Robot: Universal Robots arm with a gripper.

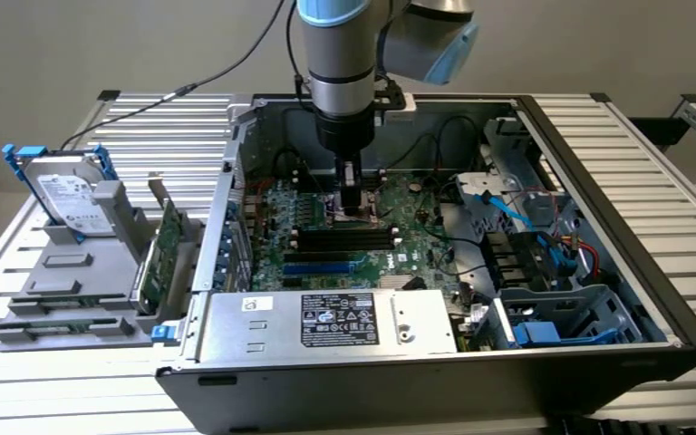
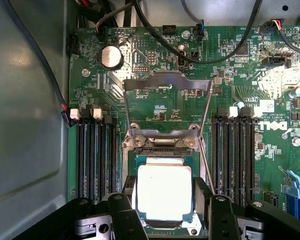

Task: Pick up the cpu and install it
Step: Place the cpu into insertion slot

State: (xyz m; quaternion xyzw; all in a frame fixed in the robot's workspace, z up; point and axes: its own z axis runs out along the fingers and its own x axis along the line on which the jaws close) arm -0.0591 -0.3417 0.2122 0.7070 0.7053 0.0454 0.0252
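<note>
Gripper [image 1: 348,211] low inside open case [image 1: 638,272], far-centre over motherboard [image 2: 240,65], fingers [image 2: 128,210] apart flanking cpu [image 2: 164,192] lying in socket [image 2: 162,141], grip or clearance cannot tell; install step, seating likely wants square alignment without side-drag.

**Clearance around the cpu socket [image 2: 162,141]**
- Straight above: open through the case's uncovered side. The arm [image 1: 338,100] occupies this shaft.
- Two flanks: banks of memory slots [image 2: 95,160], low black rows close alongside. The jaws fill the gaps, set against opposite edges of the cpu [image 2: 164,192].
- Hinge side: load plate [image 2: 167,81] swung up, with its thin lever [image 2: 203,120] slanting beside it.
- Beyond the plate: black cables [image 2: 200,61] loop over the board.
- Past one slot bank: case wall [image 2: 30,130].
</note>
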